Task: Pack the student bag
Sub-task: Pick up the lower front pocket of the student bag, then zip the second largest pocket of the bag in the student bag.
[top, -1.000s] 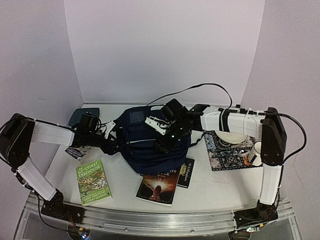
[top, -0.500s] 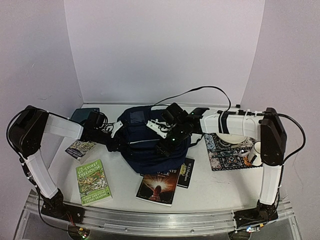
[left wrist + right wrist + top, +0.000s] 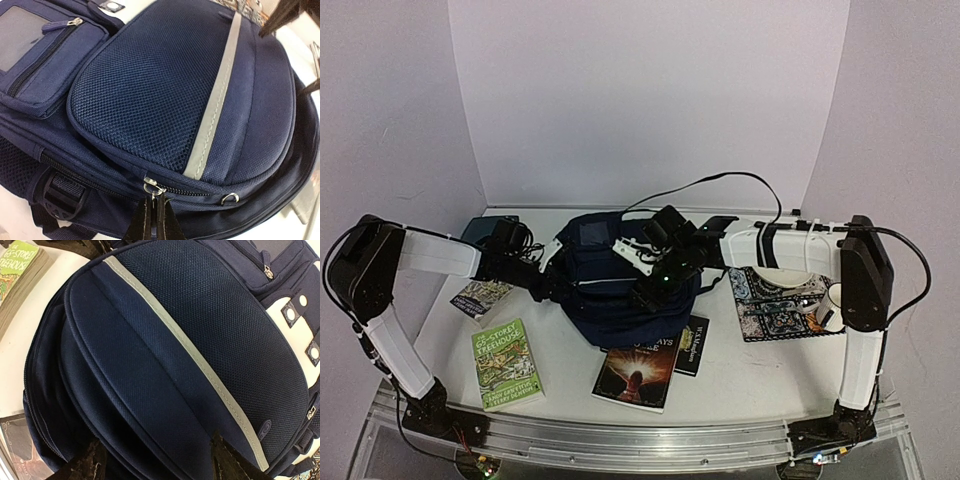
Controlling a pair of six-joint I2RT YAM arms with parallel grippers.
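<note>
A metal rail [image 3: 620, 445] runs along the table's [image 3: 740, 385] near edge. Beyond it, three books lie in front of the student bag [image 3: 610, 290]: a green book [image 3: 507, 365] to its front left, a dark book with a reddish cover [image 3: 636, 375] straight in front and tucked partly under it, and a black book [image 3: 692, 345] just right of that one.

The student bag sits mid-table, bulging and dark navy. Its front panel is mesh-textured fabric crossed by a pale grey stripe [image 3: 215, 110]. A small zip pocket sits on its upper part, and a black buckle [image 3: 60, 192] hangs on a strap at its side. Dark squares [image 3: 300, 325] with white dots show near the top.

The left gripper [image 3: 152, 222] is at the bag's left side, its jaws pinched together on a silver zip pull [image 3: 151, 189] at the seam under the mesh panel. The right gripper [image 3: 160, 460] hangs over the bag's top right. Its fingers [image 3: 92, 462] are spread wide across the striped panel and hold nothing; whether they touch the fabric I cannot tell.

A small booklet [image 3: 480, 297] lies to the left of the bag. To its right, a patterned mat [image 3: 775, 300] carries a pale bowl [image 3: 782, 275] and a white mug [image 3: 830, 305]. At the table's back left lies a flat teal pad [image 3: 485, 232]. The tabletop is white, and plain pale lilac walls [image 3: 640, 100] enclose it at the back and on both sides.
</note>
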